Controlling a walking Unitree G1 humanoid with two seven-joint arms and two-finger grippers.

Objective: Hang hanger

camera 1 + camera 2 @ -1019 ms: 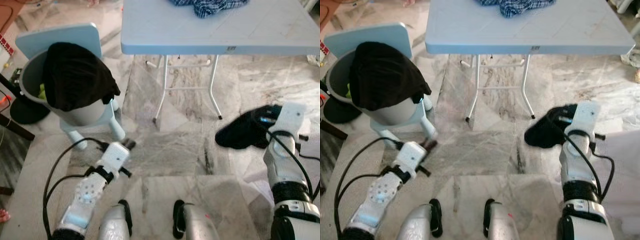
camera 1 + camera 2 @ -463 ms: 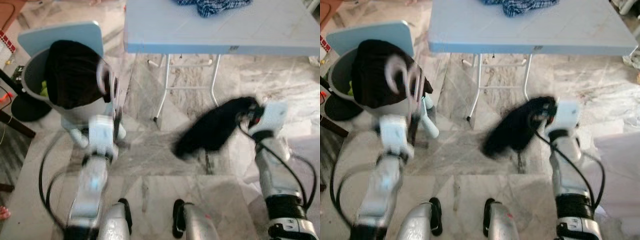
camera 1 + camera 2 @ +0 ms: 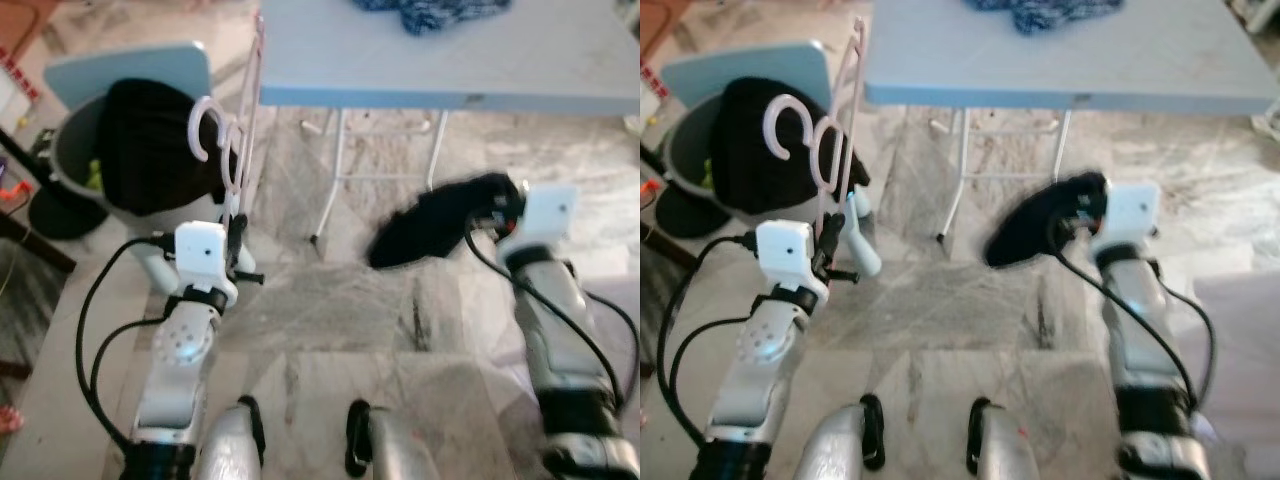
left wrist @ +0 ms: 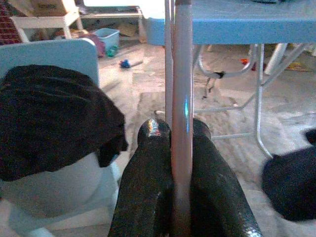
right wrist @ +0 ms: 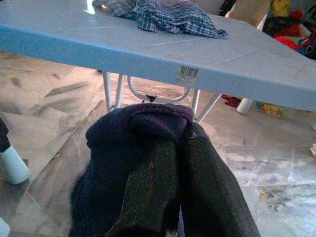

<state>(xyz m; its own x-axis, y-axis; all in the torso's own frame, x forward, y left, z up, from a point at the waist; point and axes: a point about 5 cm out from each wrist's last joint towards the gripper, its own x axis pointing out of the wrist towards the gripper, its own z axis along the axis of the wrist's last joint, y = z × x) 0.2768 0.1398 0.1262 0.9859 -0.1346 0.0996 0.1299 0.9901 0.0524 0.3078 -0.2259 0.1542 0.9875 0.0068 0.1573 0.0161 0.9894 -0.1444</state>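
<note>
Standing between the two arms is a stretch of bare marble floor [image 3: 330, 300], with the desk [image 3: 520, 60] edge ahead and its thin white legs [image 3: 330, 170] leaving room beneath, and a grey bin [image 3: 70, 170] draped with a black cloth [image 3: 150, 150] close on the left. The checked cloth [image 3: 430, 12] on the desk is cut off at the top of the head views, and the right tool [image 5: 180, 143], fingers pressed together around a dark garment [image 3: 440, 220], is mostly buried in its folds. The left tool [image 4: 174, 136] is clamped tight on a pale pink hanger [image 3: 225, 150], held up just beside the bin with its long axis near upright, leaning toward the desk edge, hooks curling toward the bin.
</note>
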